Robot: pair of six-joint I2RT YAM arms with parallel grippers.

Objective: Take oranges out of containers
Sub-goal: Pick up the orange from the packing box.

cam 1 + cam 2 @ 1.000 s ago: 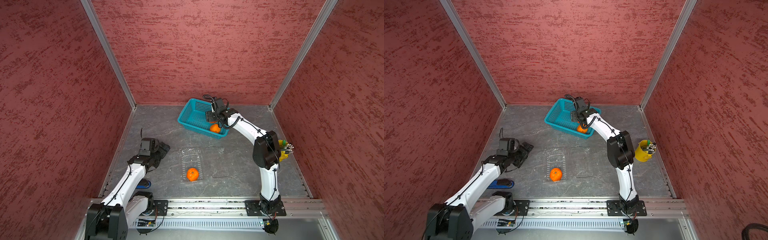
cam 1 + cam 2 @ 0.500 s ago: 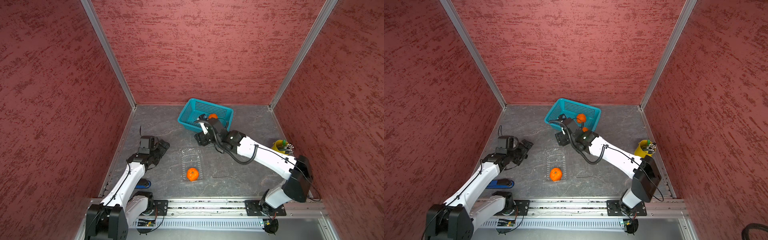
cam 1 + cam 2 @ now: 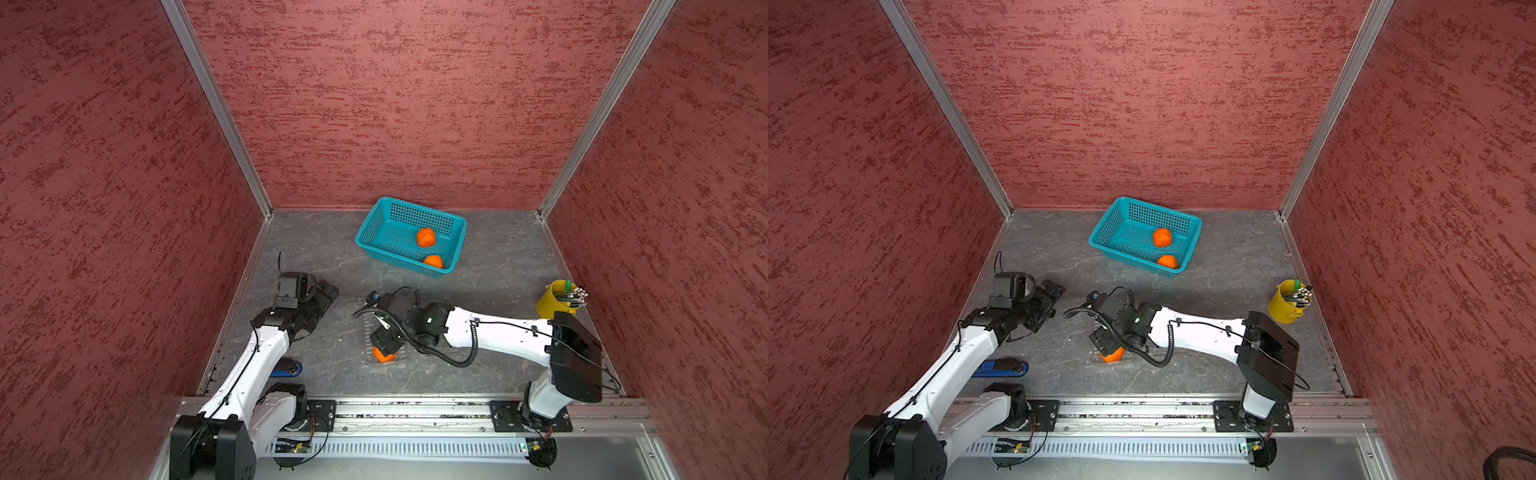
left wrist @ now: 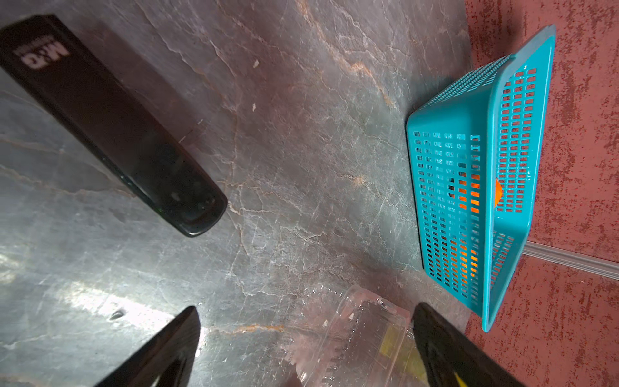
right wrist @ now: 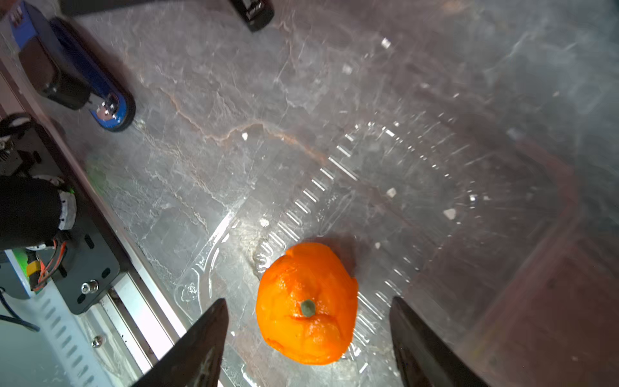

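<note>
Grey stone tabletop [image 3: 498,266], red walls [image 3: 395,104], basket [image 3: 419,206] at twelve o'clock, right gripper [image 5: 308,300] spread wide over orange [image 3: 383,355] in clear tray [image 5: 368,160], left gripper [image 4: 306,310] wide, empty.

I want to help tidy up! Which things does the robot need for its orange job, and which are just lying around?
Job: orange in the tray; two oranges in the basket; right gripper, open, either side of the tray's orange.
Lying about: yellow cup; blue stapler; black bar.

On my grey marbled table [image 3: 498,257], a teal basket [image 3: 386,245] sits far centre, a yellow pen cup [image 3: 555,305] right, a blue stapler [image 3: 1000,368] near left.
</note>
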